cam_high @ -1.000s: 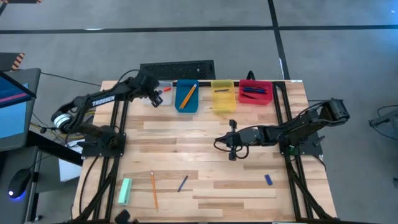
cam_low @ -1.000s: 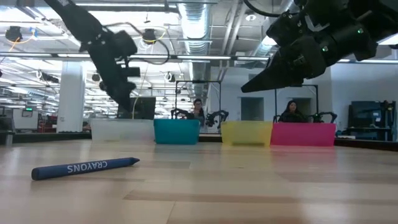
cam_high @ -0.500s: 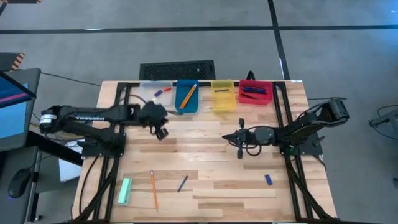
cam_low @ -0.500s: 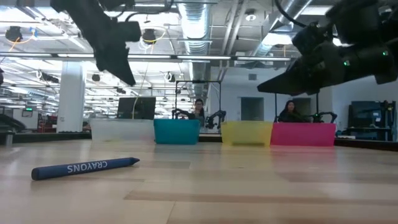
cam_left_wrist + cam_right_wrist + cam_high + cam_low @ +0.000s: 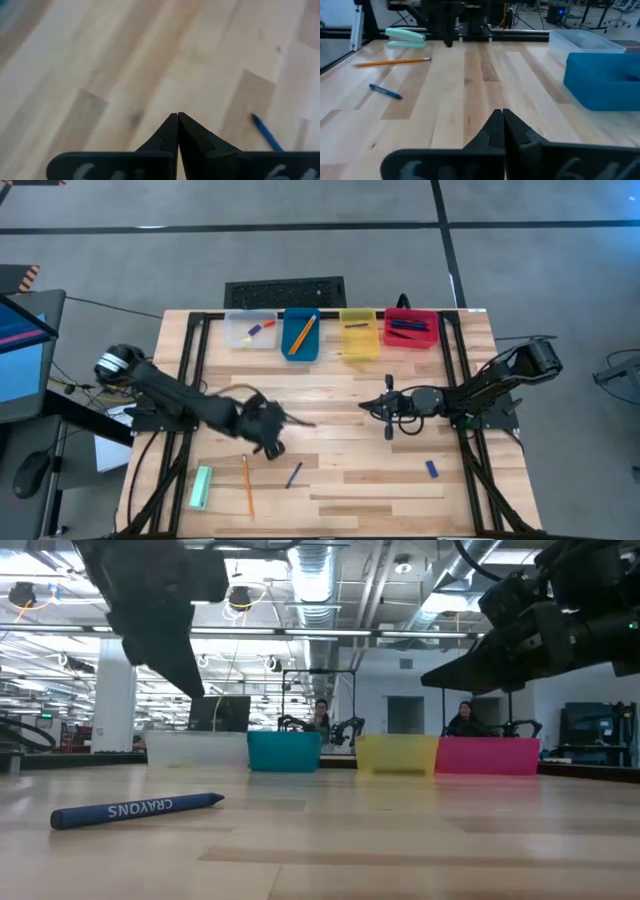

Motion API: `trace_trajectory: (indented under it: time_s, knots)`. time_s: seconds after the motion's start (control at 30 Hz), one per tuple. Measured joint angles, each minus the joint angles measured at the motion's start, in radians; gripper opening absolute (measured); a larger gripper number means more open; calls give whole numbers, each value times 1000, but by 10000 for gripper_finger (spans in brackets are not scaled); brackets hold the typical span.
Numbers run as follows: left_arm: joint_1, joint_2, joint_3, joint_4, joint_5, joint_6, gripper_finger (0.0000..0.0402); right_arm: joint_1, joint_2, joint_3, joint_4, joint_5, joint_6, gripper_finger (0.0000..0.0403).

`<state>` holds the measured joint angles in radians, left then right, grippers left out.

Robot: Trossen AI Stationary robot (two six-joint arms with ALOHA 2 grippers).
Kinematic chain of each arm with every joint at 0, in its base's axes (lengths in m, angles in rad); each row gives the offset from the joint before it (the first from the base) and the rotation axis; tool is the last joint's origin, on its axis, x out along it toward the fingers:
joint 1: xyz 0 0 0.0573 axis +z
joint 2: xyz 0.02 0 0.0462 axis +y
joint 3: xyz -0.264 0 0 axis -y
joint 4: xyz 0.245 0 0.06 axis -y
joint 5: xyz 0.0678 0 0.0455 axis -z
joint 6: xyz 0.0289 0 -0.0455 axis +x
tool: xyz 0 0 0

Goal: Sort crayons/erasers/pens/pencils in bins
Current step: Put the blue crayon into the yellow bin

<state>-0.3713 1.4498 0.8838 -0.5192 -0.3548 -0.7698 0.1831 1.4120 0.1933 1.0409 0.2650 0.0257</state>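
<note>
While right gripper (image 5: 388,418) waits clenched mid-table, left gripper (image 5: 272,442) hangs clenched, empty, near blue crayon (image 5: 293,475).

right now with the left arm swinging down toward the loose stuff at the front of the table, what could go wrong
1. The left gripper is shut and empty, close to the blue crayon and the pencil; descending shut, it could knock them aside instead of grasping.
2. The pencil lies close beside the green stapler, so a grasp there may bump the stapler.
3. The right gripper hovers mid-table; both arms reaching the front could cross paths.
</note>
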Motion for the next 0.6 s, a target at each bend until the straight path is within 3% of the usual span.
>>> trace_trajectory:
  time_s: [0.1,0.27,0.6]
  knots:
    - [-52,121,114,-61,-5,-51,0,30,0,1,-6,7,1,1]
    - [-98,317,304,-175,91,-173,14,85,0,1,-15,9,4,1]
    - [-176,547,519,-205,212,-397,104,154,0,2,-40,11,-4,2]
